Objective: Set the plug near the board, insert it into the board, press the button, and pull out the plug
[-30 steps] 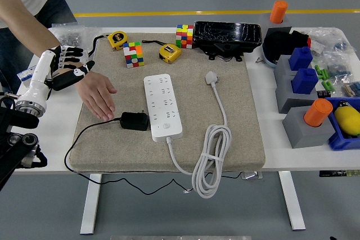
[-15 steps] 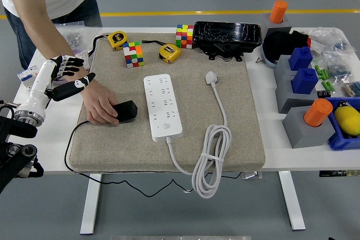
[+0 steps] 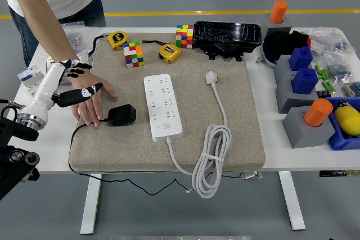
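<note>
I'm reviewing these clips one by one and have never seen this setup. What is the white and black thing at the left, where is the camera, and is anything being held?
There is one current picture, taken from a camera high on the robot, looking down over a white table with a beige mat on it. The white and black thing at the left is the robot's left hand, fingers spread and holding nothing. Its right arm is not in view.

A person stands at the far left. The person's hand lies on the mat beside the black plug; whether it touches the plug is unclear.

In the middle of the mat lies the white power board, with its own coiled white cable to the right. Along the back are two colour cubes, two yellow tape measures and a black tray. Blue and grey blocks sit at the right.
</note>
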